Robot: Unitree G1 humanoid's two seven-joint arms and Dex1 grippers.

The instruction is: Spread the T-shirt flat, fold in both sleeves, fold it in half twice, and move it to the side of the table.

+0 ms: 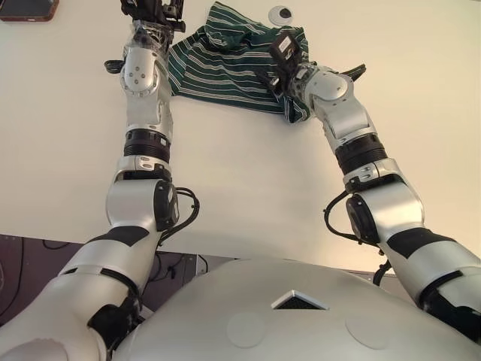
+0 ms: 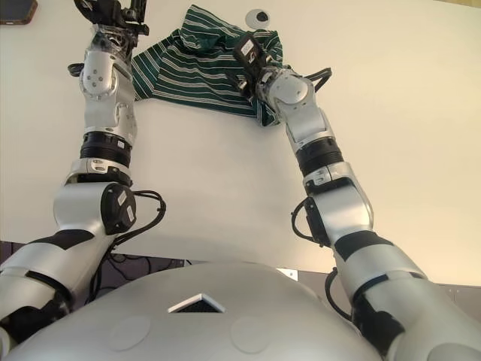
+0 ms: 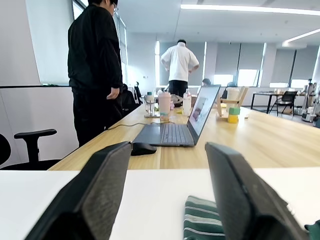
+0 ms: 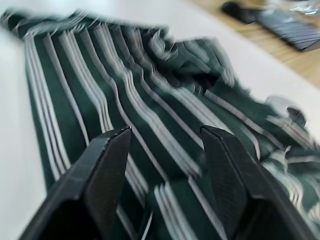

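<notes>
Logged the T-shirt (image 1: 218, 64) on the far part of the white table (image 1: 248, 173), between the two arms. Bunched, dark green with pale stripes, ridged all over, far edge rucked into a hump. Not flat; only the left sleeve separable from the body in this heap. Judged as the first step, spreading, with little of it done.

Left gripper (image 3: 170, 165) raised off the tabletop near the shirt's far left corner, jaws wide apart, nothing between them. A scrap of striped cloth close by on the table. Aimed across the room, toward a laptop (image 3: 175, 130) and a mouse (image 3: 144, 148) on a wooden desk beyond. Probably poised above the left edge for a drop and an outward pull.

Right gripper (image 4: 167, 150) low over the shirt's right part, jaws apart, striped fabric directly under the gap. Touching or hovering: hard to tell from either the head or the wrist view. Placement suited to pinching a ridge of cloth opposite the left, good for drawing the heap out from two sides.

Small round black-and-white object (image 1: 280, 13) just beyond the shirt's far edge, near enough to be swept along with any cloth dragged that way. Dark flat item (image 1: 26, 7) at the far left corner, well apart.

Next move, as a judgement: grips on true edges rather than mid-panel, a mid-panel pinch being likelier to raise a tent than to flatten anything.
</notes>
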